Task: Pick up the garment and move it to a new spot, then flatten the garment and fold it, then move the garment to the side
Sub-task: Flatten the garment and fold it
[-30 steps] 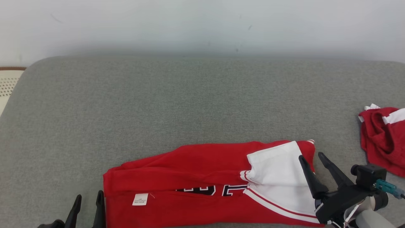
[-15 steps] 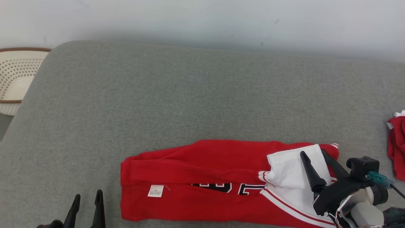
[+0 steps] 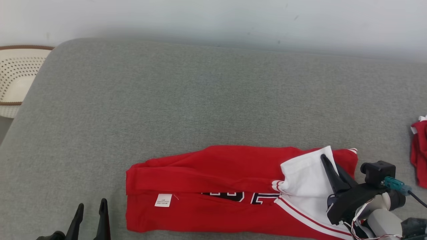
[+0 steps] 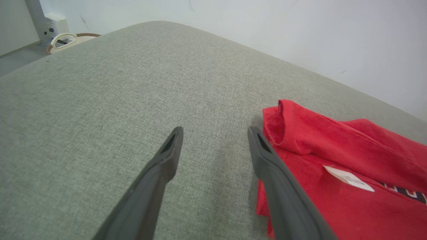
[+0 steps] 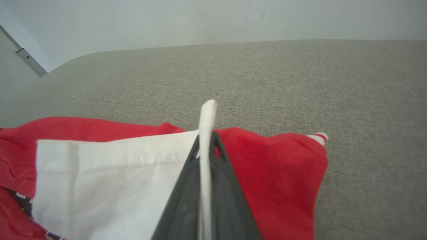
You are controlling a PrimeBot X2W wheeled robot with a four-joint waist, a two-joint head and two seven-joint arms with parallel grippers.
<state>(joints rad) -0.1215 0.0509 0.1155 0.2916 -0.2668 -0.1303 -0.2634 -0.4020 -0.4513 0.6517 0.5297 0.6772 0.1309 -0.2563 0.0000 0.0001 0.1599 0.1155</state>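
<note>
One basket (image 3: 16, 76), two grippers, two red cloth items, one grey cushion (image 3: 200, 100). The pale perforated basket sits far left, off the cushion edge. Left gripper (image 3: 92, 203) is at the bottom left, fingers spread apart, nothing between them, over bare cushion just beside the garment's left edge. One garment (image 3: 217, 173), red and folded into a long band, lies along the near edge of the cushion, centre to right. It has one white label (image 3: 163, 200) near its left end, and dark lettering partly tucked in the fold. A white panel (image 3: 305, 180) is folded over its right end. Right gripper (image 3: 325, 159) comes in from the lower right, with its fingers pressed together and pinching the edge of that white panel, which is lifted slightly. A second red garment (image 3: 419, 153), crumpled, lies at the far right edge, well apart from the folded one. Nothing blocks either gripper.
</note>
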